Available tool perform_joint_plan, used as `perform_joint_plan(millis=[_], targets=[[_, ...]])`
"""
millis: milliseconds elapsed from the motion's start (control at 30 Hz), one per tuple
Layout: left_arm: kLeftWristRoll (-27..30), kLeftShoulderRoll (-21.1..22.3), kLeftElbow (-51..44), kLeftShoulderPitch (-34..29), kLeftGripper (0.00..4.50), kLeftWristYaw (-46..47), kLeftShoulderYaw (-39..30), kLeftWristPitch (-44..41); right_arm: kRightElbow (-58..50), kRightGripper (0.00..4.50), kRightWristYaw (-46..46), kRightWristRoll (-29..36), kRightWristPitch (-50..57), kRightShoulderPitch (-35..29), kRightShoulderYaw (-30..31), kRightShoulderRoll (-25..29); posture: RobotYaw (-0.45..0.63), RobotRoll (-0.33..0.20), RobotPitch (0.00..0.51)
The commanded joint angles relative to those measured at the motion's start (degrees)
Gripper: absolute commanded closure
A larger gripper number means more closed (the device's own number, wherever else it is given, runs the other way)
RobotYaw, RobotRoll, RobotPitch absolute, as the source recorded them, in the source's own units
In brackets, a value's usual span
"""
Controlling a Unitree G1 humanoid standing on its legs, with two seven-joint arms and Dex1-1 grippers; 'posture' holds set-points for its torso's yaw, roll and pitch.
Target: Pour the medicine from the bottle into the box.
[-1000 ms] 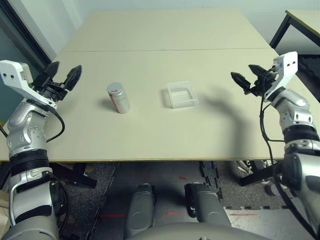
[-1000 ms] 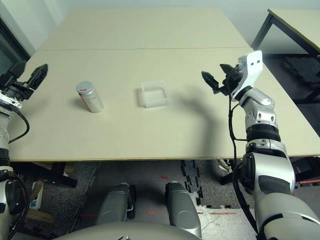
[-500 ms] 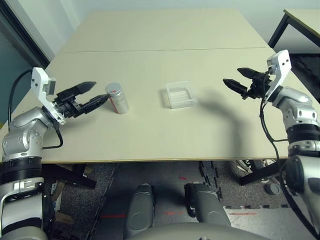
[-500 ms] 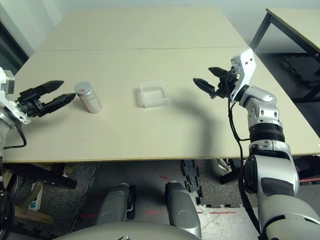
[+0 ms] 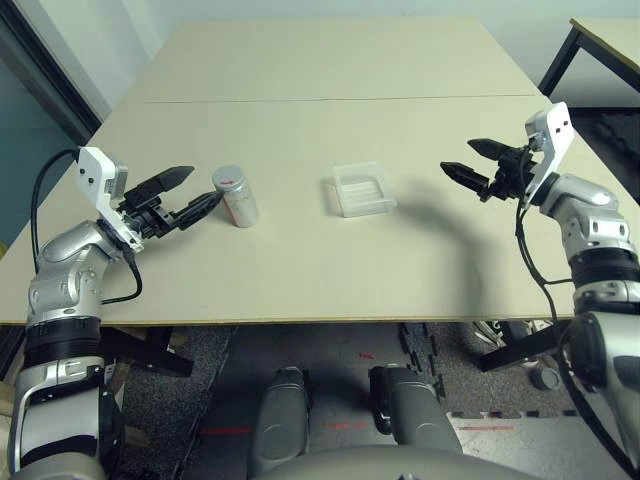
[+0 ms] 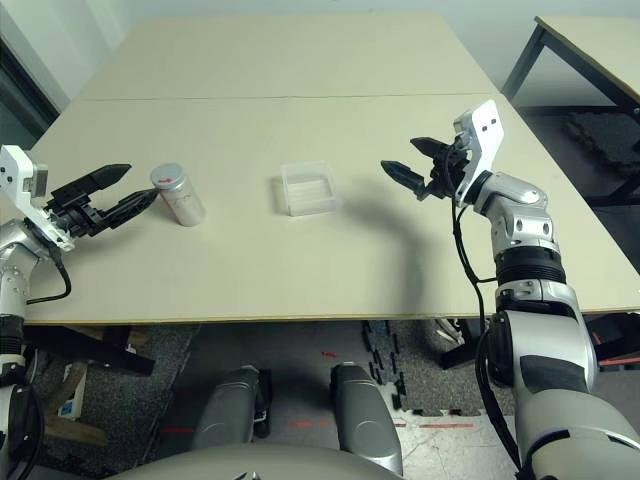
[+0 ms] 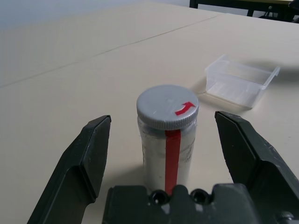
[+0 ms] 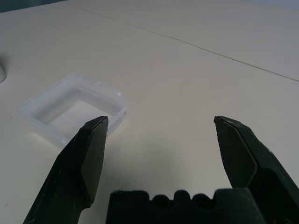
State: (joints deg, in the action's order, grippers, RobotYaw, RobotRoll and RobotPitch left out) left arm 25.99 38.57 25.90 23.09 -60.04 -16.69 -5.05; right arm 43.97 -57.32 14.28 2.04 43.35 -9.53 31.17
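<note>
Ease your left gripper (image 5: 197, 196), jaws wide and empty, around the capped bottle (image 5: 236, 195) standing just ahead of it, and close squarely on the body below the grey cap (image 7: 167, 107). Your right gripper (image 5: 470, 160) hangs open, holding nothing, near the box (image 5: 361, 189). The clear box looks empty, and white contents can be seen inside the capped bottle.

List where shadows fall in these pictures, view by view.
Left eye view: the right gripper and its arm throw a broad soft shadow on the table, right of the box. Left wrist view: a faint shadow around the foot of the bottle.
</note>
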Motion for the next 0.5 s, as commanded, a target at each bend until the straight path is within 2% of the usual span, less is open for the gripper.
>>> perform_joint_plan(millis=[33,500], targets=[[-1.4,-1.0,1.4,1.1,0.03,0.1,1.2,1.7,-1.7,0.00,-0.1,0.0,0.7,-1.1,0.3,0.6,-0.06,0.000,0.112],[-4.7,-3.8,9.0,4.0,0.03,-0.3,3.7,7.7,-4.6,0.00,0.3,0.5,2.3,-2.5,0.0,1.1,-0.08,0.000,0.113]])
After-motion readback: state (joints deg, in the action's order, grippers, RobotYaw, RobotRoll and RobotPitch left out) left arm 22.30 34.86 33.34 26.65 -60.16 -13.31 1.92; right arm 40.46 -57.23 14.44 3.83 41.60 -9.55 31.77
